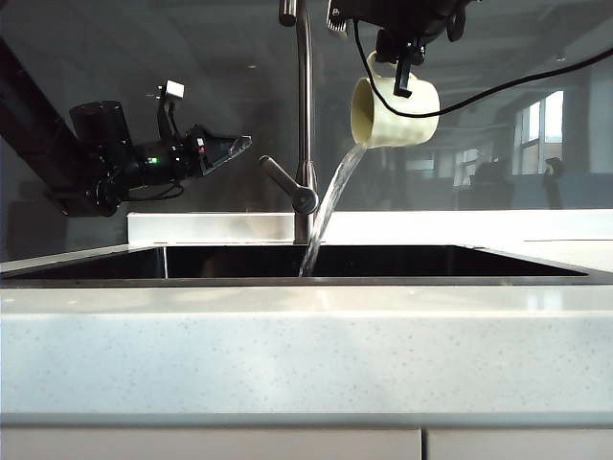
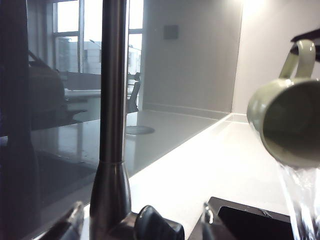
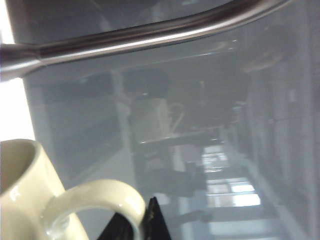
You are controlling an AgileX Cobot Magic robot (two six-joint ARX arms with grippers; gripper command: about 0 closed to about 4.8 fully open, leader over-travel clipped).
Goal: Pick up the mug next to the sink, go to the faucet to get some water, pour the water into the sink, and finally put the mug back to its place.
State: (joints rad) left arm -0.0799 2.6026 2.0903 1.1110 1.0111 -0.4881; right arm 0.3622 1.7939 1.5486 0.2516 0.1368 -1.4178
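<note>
The cream mug (image 1: 395, 113) hangs tipped on its side high over the sink (image 1: 115, 280), mouth turned left. A clear stream of water (image 1: 330, 201) falls from its lip into the dark basin. My right gripper (image 1: 404, 75) is shut on the mug's loop handle (image 3: 102, 197); its dark fingertips (image 3: 152, 220) pinch that loop. The steel faucet (image 1: 305, 115) rises just left of the mug, its lever (image 1: 285, 180) angled left. My left gripper (image 1: 228, 151) hovers open, left of the lever. Its fingers (image 2: 70, 225) frame the faucet column (image 2: 112, 115) and lever knob (image 2: 155, 226). The mug (image 2: 290, 120) and water (image 2: 300, 205) show beyond.
Speckled white counter (image 1: 306, 355) runs along the front of the sink and behind it (image 1: 211, 226). A dark glass backsplash (image 1: 144, 57) stands behind the faucet. A black cable (image 1: 498, 88) trails from the right arm. The sink corner (image 2: 250, 220) lies below the mug.
</note>
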